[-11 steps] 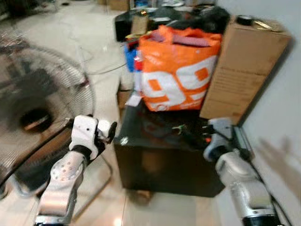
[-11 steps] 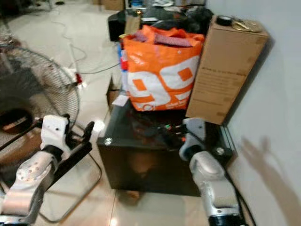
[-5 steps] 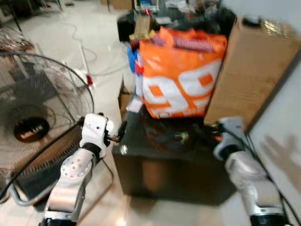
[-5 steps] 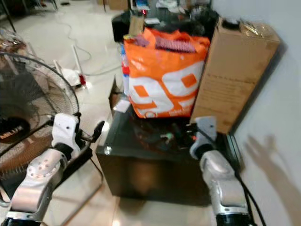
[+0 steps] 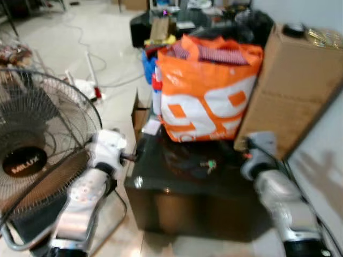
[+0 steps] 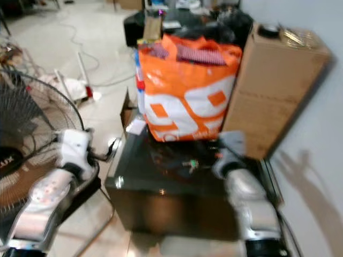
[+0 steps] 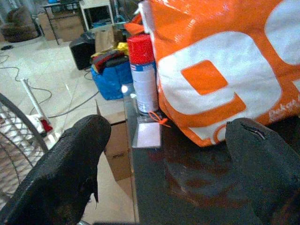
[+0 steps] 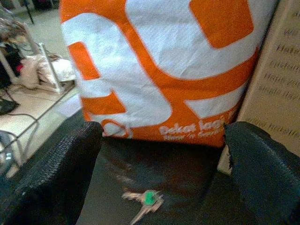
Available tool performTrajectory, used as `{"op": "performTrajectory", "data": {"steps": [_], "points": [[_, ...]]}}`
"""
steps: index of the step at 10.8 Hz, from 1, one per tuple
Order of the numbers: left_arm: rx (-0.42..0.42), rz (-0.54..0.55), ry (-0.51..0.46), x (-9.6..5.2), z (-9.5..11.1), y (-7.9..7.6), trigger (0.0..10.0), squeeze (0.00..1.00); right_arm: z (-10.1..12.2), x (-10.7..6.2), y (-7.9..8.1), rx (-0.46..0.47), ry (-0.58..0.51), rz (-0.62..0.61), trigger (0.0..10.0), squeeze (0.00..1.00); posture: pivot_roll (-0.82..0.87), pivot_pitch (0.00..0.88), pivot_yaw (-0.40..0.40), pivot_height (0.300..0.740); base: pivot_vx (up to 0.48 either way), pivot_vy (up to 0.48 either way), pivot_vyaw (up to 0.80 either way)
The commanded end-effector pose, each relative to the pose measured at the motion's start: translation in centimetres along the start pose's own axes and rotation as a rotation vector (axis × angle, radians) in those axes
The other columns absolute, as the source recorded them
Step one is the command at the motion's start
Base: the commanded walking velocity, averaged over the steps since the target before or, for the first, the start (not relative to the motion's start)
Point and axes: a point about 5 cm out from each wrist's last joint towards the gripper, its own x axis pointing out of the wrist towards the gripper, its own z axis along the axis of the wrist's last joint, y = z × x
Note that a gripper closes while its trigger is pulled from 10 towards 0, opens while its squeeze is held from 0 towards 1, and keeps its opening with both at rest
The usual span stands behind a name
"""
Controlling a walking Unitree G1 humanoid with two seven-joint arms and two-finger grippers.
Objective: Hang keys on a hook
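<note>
Glossy black worktop (image 5: 177, 182). Orange bag (image 5: 206, 91) printed with large white figures; red-and-white checked cloth (image 5: 222, 53) at its mouth. Silver keys (image 8: 143, 201) with a green tag. Printed brown cardboard box (image 5: 292, 91). Spray can (image 7: 143, 75), white and blue under a red cap. Black-meshed fan (image 5: 37, 144) with a black hub. Black-fingered left end effector (image 7: 164, 173) and right end effector (image 8: 161, 180), on silver arms. Pale cream floor (image 5: 96, 48).
</note>
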Motion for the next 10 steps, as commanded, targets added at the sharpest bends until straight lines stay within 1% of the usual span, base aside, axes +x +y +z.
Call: {"op": "performTrajectory", "data": {"steps": [1, 4, 5, 7, 8, 9, 10], "points": [[0.023, 0.029, -0.013, -0.2, 0.4, 1.0, 10.0, 0.00, 0.6, 0.5, 1.0, -0.005, -0.025, 0.036, 10.0, 1.00, 0.05, 0.000, -0.012, 0.740, 0.337, 0.000, 0.00], [0.033, 0.017, -0.006, -0.2, 0.3, 0.9, 10.0, 0.00, 0.4, 0.8, 0.9, -0.004, -0.008, 0.021, 10.0, 1.00, 0.06, 0.000, -0.015, 0.740, 0.330, 0.000, 0.00], [0.036, 0.001, -0.004, -0.2, 0.3, 0.8, 10.0, 0.00, 0.1, 1.0, 0.8, -0.003, 0.014, 0.009, 10.0, 1.00, 0.06, 0.000, -0.012, 0.740, 0.000, 0.000, 0.00], [0.043, -0.089, 0.030, -0.2, 0.0, 0.5, 10.0, 0.00, -1.6, 1.8, 0.3, -0.011, 0.146, -0.076, 10.0, 1.00, 0.05, 0.000, -0.007, 0.740, 0.000, 0.000, 0.00], [0.072, -0.211, 0.089, -0.3, -0.7, 0.0, 10.0, 0.00, -3.6, 2.4, -0.3, -0.007, 0.281, -0.136, 10.0, 0.00, 0.05, 0.000, -0.007, 0.740, 0.000, 0.000, 0.00], [0.085, -0.261, 0.117, -0.4, -1.0, -0.1, 10.0, 0.00, -4.5, 2.6, -0.1, 0.025, 0.332, -0.131, 10.0, 0.00, 0.04, 0.000, -0.007, 0.740, 0.000, 0.000, 0.00], [0.108, -0.366, 0.171, -0.7, -1.6, -0.6, 10.0, 0.00, -5.7, 3.1, 0.0, 0.079, 0.398, -0.138, 10.0, 0.00, 0.05, 0.000, -0.019, 0.740, 0.000, 0.000, 0.00]]}}
